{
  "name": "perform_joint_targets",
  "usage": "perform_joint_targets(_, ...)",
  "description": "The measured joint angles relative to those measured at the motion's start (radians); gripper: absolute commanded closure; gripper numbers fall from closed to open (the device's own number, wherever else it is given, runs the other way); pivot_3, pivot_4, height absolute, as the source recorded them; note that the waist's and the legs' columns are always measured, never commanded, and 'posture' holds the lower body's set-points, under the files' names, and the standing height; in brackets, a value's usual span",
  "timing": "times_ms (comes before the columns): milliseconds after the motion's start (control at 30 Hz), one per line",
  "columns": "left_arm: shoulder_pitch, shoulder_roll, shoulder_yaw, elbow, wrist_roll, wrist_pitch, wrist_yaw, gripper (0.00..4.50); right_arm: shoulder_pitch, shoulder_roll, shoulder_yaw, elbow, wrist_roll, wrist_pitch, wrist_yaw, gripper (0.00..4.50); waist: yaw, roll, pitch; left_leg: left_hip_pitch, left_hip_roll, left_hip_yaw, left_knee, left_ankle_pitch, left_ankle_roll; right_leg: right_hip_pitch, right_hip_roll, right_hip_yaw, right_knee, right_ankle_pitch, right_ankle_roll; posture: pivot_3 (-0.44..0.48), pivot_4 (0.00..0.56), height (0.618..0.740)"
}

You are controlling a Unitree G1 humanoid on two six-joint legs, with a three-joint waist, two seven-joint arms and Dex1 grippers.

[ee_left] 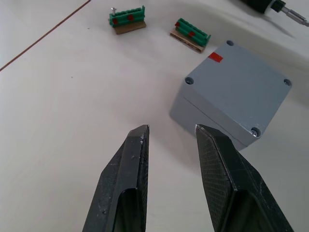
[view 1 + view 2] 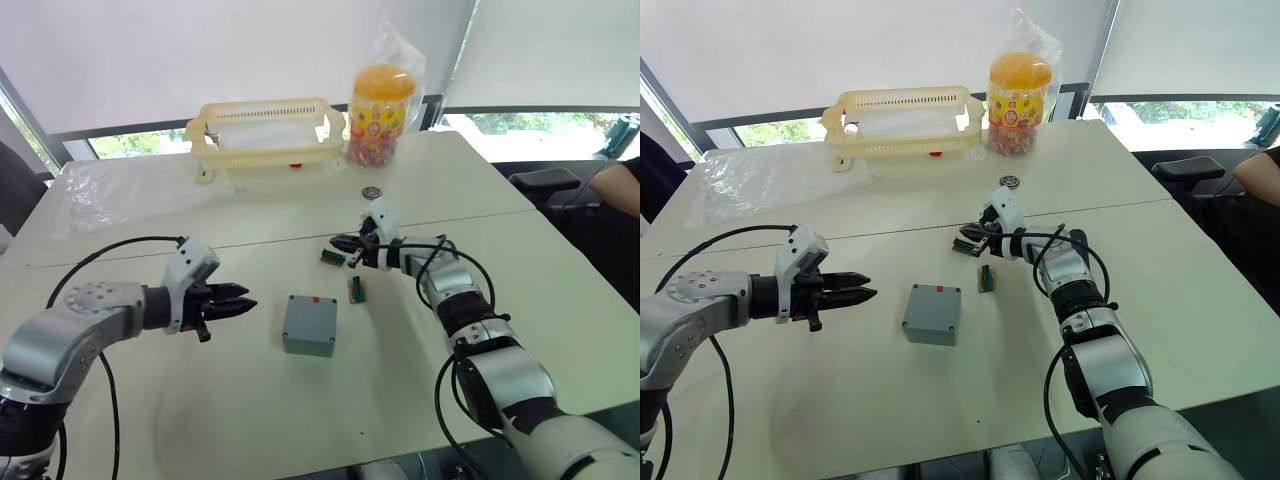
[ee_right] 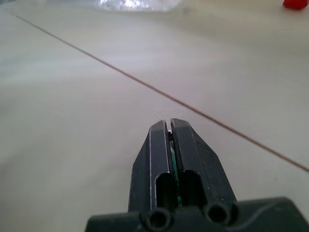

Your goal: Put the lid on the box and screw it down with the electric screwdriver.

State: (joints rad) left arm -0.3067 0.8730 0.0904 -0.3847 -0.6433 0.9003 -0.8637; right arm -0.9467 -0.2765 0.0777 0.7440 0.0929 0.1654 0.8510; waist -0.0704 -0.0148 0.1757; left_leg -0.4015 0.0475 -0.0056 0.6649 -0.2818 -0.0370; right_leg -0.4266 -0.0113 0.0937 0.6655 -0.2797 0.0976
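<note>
Two white tables (image 2: pixel 250 400) meet at a seam — left claw (image 2: pixel 243 300) parted, right claw (image 2: pixel 343 243) closed.

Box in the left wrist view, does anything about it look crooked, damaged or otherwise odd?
Nothing stands out. The lid sits square and flush on the box, with no raised corner or visible crack, and a fastener spot shows at each of its four corners. The box rests flat on the table.
</note>
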Motion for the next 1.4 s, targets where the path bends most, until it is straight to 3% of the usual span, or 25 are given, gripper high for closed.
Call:
perform_joint_targets(167, -0.02, -0.014, -0.024, 0.011, 0.001, -0.012, -0.01, 3.0, 0.072, -0.018, -0.009, -0.161, 0.024, 0.089, 0.0, 4.48, 0.004, 0.0, 0.0, 0.0, 0.0, 0.0, 0.0, 0.0, 0.0, 0.0, 0.0, 0.0, 0.0, 0.0, 0.0, 0.0, 0.15, 0.74)
perform_joint_targets(267, -0.043, -0.015, -0.04, 0.007, -0.002, -0.011, -0.021, 3.0, 0.155, -0.062, -0.011, -0.372, 0.075, 0.209, 0.023, 4.48, 0.006, 0.0, 0.0, -0.001, 0.0, 0.0, 0.0, 0.0, 0.0, 0.0, 0.0, 0.0, 0.0, 0.0, 0.0, 0.0, 0.15, 0.74)
perform_joint_targets(467, -0.123, 0.037, -0.07, -0.076, -0.033, 0.009, -0.089, 3.0, 0.397, -0.213, -0.036, -0.97, 0.278, 0.559, 0.056, 4.48, 0.013, 0.0, 0.0, 0.0, 0.0, -0.001, 0.0, 0.0, 0.0, 0.0, 0.001, 0.0, 0.0, 0.0, 0.0, 0.0, 0.15, 0.74)
perform_joint_targets(600, -0.14, 0.062, -0.088, -0.091, -0.037, 0.007, -0.123, 3.0, 0.468, -0.219, -0.044, -1.14, 0.351, 0.683, -0.004, 4.48, 0.006, 0.0, 0.0, 0.001, 0.0, -0.001, 0.0, 0.0, 0.0, 0.0, 0.001, 0.0, 0.0, 0.0, 0.0, 0.0, 0.15, 0.74)
perform_joint_targets(833, -0.159, 0.075, -0.159, -0.049, 0.048, -0.063, -0.156, 3.0, 0.524, -0.212, -0.009, -1.191, 0.361, 0.701, -0.087, 4.48, 0.008, 0.0, 0.0, 0.0, 0.0, 0.0, 0.0, 0.0, 0.0, 0.0, 0.001, 0.0, -0.001, 0.0, 0.0, 0.0, 0.15, 0.74)
perform_joint_targets(1400, -0.132, 0.075, -0.16, -0.025, 0.089, -0.081, -0.168, 3.0, 0.555, -0.211, 0.055, -1.094, 0.305, 0.575, -0.119, 4.48, 0.013, 0.0, 0.0, 0.0, 0.0, 0.0, 0.0, 0.0, 0.0, 0.0, 0.001, 0.0, 0.0, 0.0, 0.0, 0.0, 0.15, 0.74)
